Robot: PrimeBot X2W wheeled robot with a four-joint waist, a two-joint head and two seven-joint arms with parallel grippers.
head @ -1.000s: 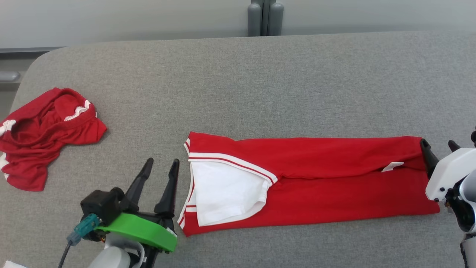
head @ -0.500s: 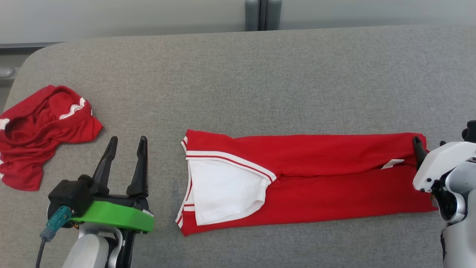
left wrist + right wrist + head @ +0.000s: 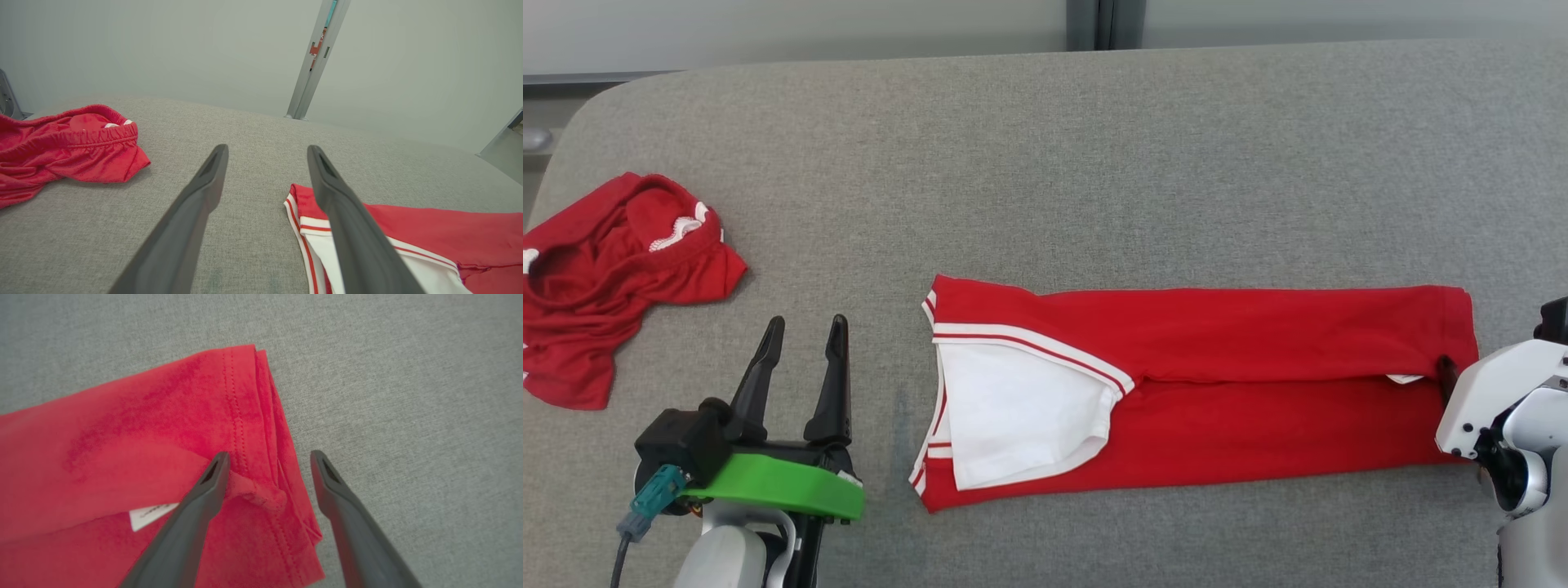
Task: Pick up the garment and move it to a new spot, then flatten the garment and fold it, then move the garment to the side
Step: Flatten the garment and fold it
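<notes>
Garment (image 3: 1258, 384) on grey fabric tabletop (image 3: 1094, 163)

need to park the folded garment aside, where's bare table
Bare grey table runs all along the far side, beyond the folded garment, and between it and the crumpled red garment. Crowded: left gripper near the striped end, right gripper at the hem.

Folded garment (image 3: 1241, 384) right of the left claw (image 3: 806, 322): red, white panel, red-white striped trim. Crumpled garment (image 3: 613, 269) to its left: red, white trim. Surface (image 3: 1094, 163) grey. Claw mount (image 3: 776, 486) green.
</notes>
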